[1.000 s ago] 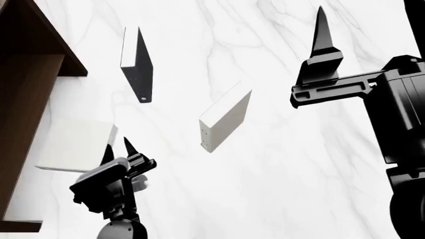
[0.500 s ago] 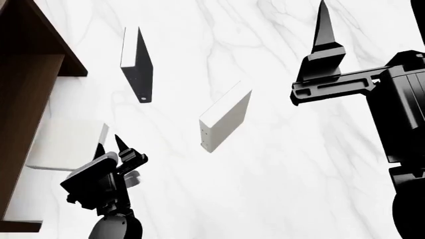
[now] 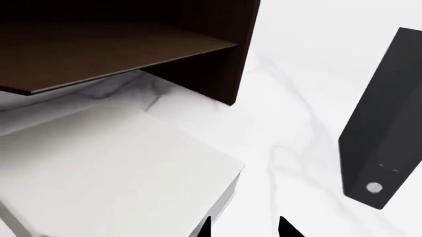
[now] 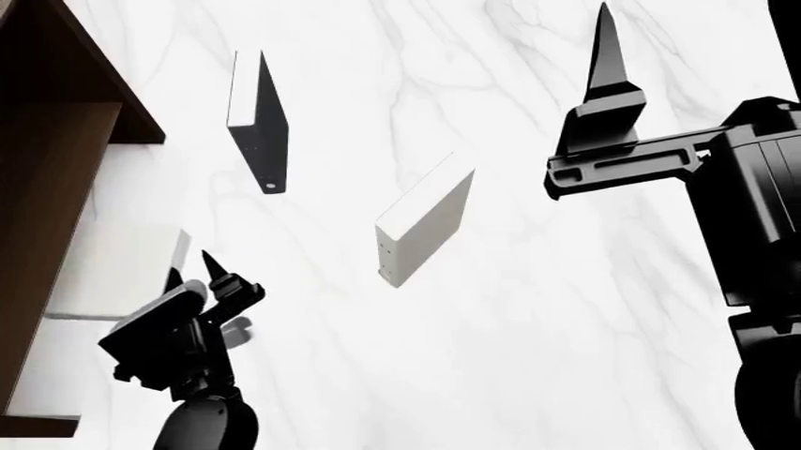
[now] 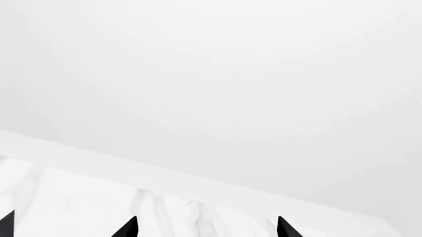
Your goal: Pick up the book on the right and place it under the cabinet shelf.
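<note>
Two fingertips only of the left gripper (image 3: 242,228) show in its wrist view, cut off by the frame edge. They sit a little apart w/ bare marble between them and nothing held. In the head view the left gripper (image 4: 194,272) sits at the near edge of the book (image 4: 126,272), but contact is hard to tell.

The book (image 3: 112,168) lies flat on the marble table (image 4: 501,356), its far part in under the cabinet shelf (image 3: 118,54). In the head view the cabinet shelf (image 4: 51,159) is cut off at the left, and the book's pale cover nearly blends w/ the tabletop.

The right gripper (image 4: 605,66) is raised well apart over the table's right side. Only one finger is clear there. Its wrist view shows the right gripper (image 5: 205,227) w/ tips spread and empty, otherwise blank white above grey-veined marble.

The black book (image 4: 261,131) stands upright. Its spine (image 3: 386,123) has a small pale dot and tiny marks, too small to read. The other pale book (image 4: 426,225) stands mid-table, no lettering visible.
</note>
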